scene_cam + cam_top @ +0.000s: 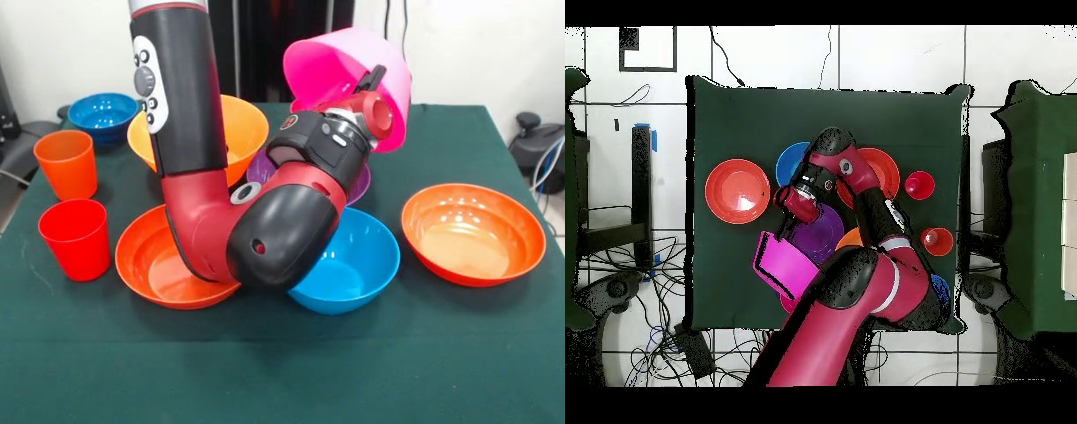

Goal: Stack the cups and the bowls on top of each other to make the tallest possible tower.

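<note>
My gripper (pixel 378 76) is shut on the rim of the large pink bowl (pixel 340 66), which hangs tilted on its side in the air above the purple bowl (pixel 360 184). In the overhead view the pink bowl (pixel 783 266) hangs beside the purple bowl (pixel 821 234). The light blue bowl (pixel 357 261) rests in front of the purple one. A shallow red-orange bowl (pixel 159 269) lies at the left and another (pixel 472 231) at the right. The large orange bowl (pixel 243 124) and the dark blue bowl (pixel 103 113) stand behind. The orange cup (pixel 66 163) and red cup (pixel 75 238) stand upright at the left.
The arm's elbow (pixel 278 234) hangs low over the left red-orange bowl and the light blue bowl, hiding part of each. The green table cloth (pixel 282 371) reaches the front edge. Black chairs (pixel 1035 200) flank the table in the overhead view.
</note>
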